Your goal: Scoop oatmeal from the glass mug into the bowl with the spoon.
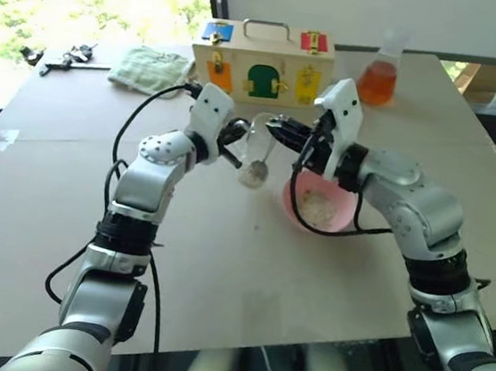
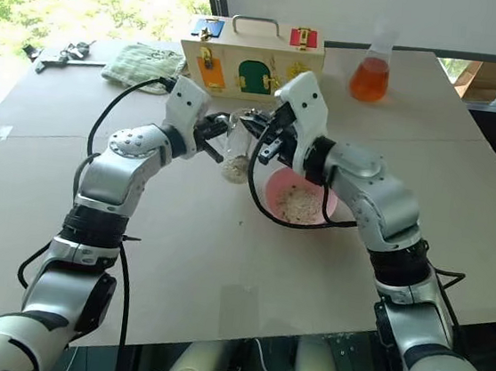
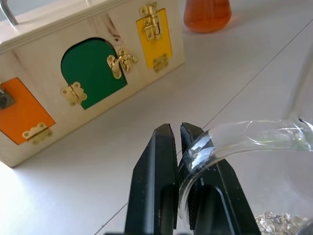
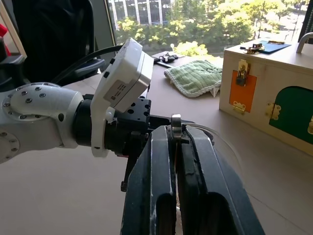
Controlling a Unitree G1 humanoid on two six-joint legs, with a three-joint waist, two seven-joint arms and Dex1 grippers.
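My left gripper [image 1: 238, 135] is shut on the handle of the glass mug [image 1: 258, 146], holding it just left of the pink bowl [image 1: 293, 200]; in the left wrist view its fingers [image 3: 164, 161] pinch the clear handle [image 3: 230, 137]. A little oatmeal [image 1: 251, 177] lies in the mug's bottom. My right gripper [image 1: 278, 126] is shut on the top of the spoon [image 1: 266, 154], which hangs down into the mug. More oatmeal [image 1: 320, 208] lies in the bowl. The right wrist view has the spoon's handle end [image 4: 176, 120] between the shut fingers.
A wooden box [image 1: 262, 62] with coloured doors and brass latches stands behind the mug. A flask of orange liquid [image 1: 378, 79] stands at the back right, a green cloth [image 1: 149, 69] and a black tool [image 1: 65, 59] at the back left. The table's front edge [image 1: 238, 350] is near.
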